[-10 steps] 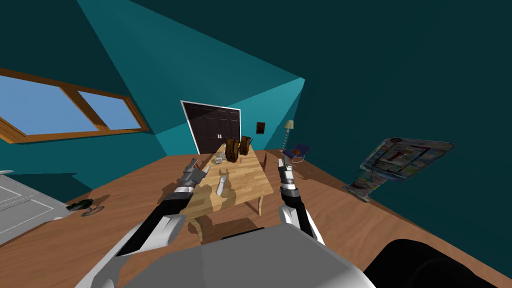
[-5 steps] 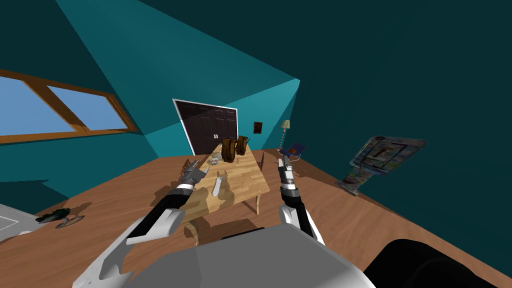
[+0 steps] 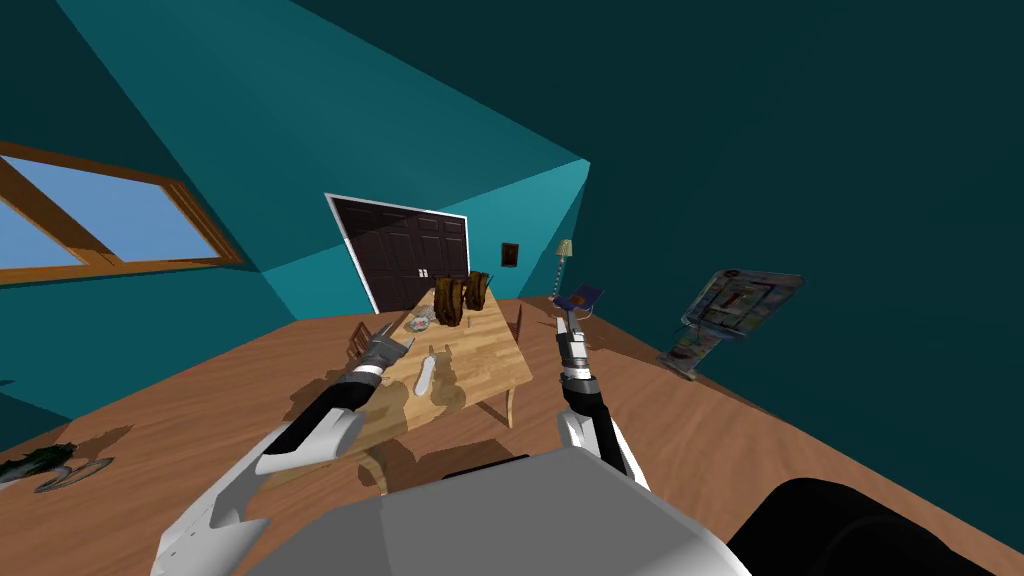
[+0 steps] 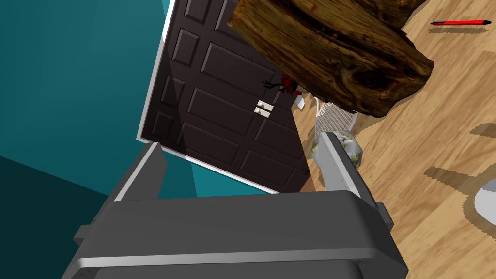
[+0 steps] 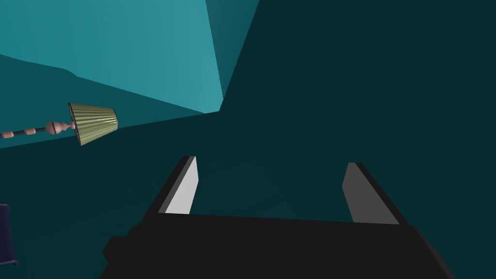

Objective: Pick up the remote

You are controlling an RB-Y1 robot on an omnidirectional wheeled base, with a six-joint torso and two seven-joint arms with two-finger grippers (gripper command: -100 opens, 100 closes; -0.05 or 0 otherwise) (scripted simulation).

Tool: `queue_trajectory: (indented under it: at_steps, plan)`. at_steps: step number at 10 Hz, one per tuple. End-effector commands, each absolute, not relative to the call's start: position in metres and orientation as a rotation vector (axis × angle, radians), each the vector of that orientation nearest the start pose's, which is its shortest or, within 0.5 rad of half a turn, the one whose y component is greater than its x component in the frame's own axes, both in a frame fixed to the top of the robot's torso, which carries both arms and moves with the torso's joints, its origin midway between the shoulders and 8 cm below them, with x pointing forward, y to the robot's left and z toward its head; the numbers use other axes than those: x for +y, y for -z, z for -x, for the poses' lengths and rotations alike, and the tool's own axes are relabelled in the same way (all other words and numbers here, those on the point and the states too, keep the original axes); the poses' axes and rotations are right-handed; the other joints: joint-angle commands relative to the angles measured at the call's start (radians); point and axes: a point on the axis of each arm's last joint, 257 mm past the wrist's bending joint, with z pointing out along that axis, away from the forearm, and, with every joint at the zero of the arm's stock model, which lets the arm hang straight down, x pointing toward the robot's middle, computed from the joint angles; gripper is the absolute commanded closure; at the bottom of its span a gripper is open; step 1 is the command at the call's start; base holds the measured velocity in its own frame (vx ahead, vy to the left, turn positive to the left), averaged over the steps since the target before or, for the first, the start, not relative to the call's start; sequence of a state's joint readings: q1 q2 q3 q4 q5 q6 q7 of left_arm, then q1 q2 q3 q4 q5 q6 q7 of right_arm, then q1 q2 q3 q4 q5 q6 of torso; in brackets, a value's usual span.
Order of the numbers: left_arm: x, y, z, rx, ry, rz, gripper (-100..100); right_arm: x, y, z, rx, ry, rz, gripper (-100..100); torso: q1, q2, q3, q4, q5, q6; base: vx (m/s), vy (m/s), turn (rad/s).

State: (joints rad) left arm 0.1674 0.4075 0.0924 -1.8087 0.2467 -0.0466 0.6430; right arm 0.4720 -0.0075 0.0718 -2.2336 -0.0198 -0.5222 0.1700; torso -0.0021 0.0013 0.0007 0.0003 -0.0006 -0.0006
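white elongated remote (image 3: 424, 372) lying flat on light wooden worktop (image 3: 492, 350), near left gripper (image 3: 388, 346), spread wide and empty. right gripper (image 3: 566, 322) beside worktop's right edge, likewise spread.

Remote (image 4: 486, 207) partly beyond left wrist view's edge
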Motion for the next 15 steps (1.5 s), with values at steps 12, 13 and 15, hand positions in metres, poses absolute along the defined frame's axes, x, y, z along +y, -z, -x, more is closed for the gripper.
queue_trajectory:
  at_steps: [12, 13, 15]
  plan:
    - [0.481, 0.216, -0.53, 0.623, 1.467, 1.878, -100, -0.255, -0.017, -0.354, 0.65, -1.239, -0.607, 0, 0.0, 0.0, 0.0, 0.0, 0.0, 0.0, -0.01, -0.03, -0.098]
    - [0.487, 0.228, -0.527, 0.617, 1.441, 1.903, -100, -0.255, -0.017, -0.354, 0.65, -1.239, -0.608, 0, 0.001, 0.0, 0.0, 0.0, 0.0, 0.0, -0.003, -0.012, 0.022]
    - [0.511, 0.242, -0.527, 0.547, 1.402, 1.986, -100, -0.255, -0.017, -0.354, 0.65, -1.239, -0.607, 0, 0.001, 0.0, 0.0, 0.0, 0.0, 0.0, -0.005, -0.022, -0.126]
